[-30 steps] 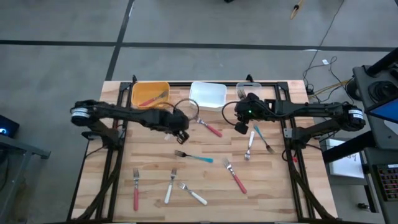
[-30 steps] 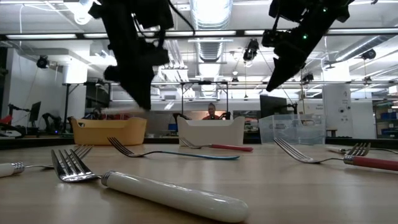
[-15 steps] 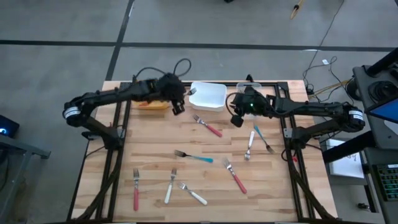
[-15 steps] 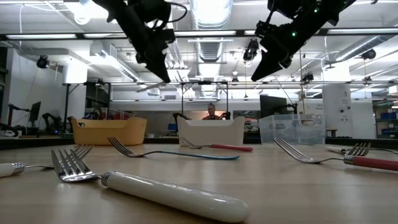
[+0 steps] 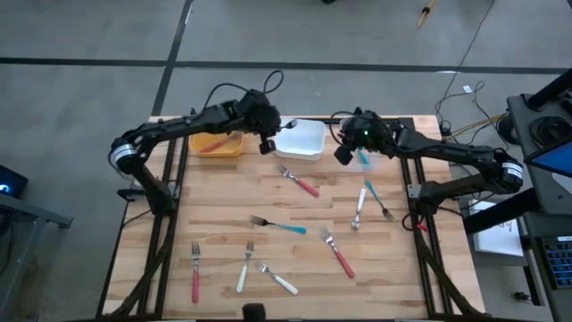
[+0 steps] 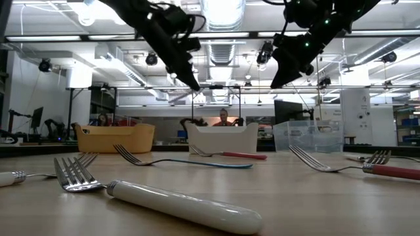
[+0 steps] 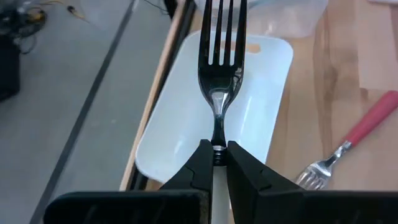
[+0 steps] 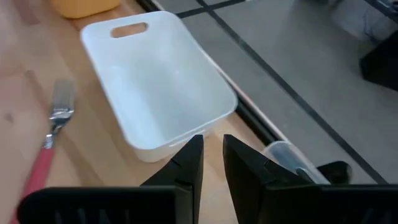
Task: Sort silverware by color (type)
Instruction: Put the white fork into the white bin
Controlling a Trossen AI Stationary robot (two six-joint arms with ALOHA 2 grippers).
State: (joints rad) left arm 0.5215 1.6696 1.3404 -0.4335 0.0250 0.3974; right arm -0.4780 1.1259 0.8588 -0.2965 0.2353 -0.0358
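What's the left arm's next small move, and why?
Probably open and drop. The left gripper is shut on a fork with a white handle, tines hanging over the white bin, which looks empty. The right gripper hovers near the clear bin, nothing visibly held.

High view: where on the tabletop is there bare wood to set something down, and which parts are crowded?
Bare wood: the left strip below the orange bin, down to the red fork near the front edge, and the front right corner. Crowded: the middle around the teal fork, and the right side by the white-handled fork.
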